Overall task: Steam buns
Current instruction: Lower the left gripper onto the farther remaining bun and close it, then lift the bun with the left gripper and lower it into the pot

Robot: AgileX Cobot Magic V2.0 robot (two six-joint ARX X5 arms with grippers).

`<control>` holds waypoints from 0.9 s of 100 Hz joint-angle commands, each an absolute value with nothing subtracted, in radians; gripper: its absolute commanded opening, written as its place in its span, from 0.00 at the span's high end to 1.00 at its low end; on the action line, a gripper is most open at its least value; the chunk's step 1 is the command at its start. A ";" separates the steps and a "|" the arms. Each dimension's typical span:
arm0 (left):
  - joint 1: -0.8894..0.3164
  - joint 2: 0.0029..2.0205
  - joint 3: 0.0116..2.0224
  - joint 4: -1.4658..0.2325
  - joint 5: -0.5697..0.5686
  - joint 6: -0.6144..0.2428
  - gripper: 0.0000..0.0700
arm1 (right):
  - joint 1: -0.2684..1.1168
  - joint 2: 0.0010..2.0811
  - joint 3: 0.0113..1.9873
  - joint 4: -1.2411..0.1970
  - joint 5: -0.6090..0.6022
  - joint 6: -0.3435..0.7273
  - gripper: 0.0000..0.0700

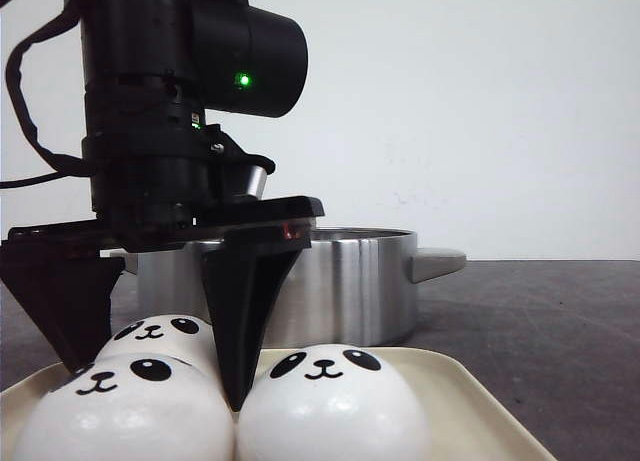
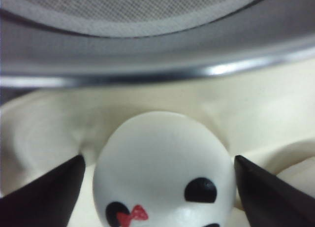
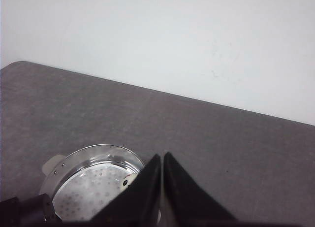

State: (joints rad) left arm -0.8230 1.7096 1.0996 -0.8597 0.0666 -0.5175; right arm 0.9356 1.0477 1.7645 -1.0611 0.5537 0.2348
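Grey table [image 3: 236,153]; pot's [image 3: 93,180] perforated floor, both wrists.

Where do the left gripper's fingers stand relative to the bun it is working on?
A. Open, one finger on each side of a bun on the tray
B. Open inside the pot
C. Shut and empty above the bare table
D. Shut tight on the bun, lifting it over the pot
A: in the left wrist view the left gripper is open, with a dark finger on either side of the bun with the red bow, which sits on the cream tray beside the steel pot.
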 commanded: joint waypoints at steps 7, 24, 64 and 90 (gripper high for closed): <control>-0.831 1.734 1.105 -0.844 0.070 -0.519 0.51 | 0.947 1.055 1.782 -1.056 0.559 0.229 1.00; -0.831 1.734 1.105 -0.852 0.070 -0.487 0.86 | 0.947 1.056 1.782 -1.056 0.559 0.229 1.00; -0.846 1.587 1.106 -0.852 0.073 -0.419 1.00 | 0.947 1.058 1.782 -1.055 0.559 0.236 1.00; -0.865 1.330 1.115 -0.830 0.118 -0.412 1.00 | 0.947 1.057 1.782 -1.042 0.557 0.249 1.00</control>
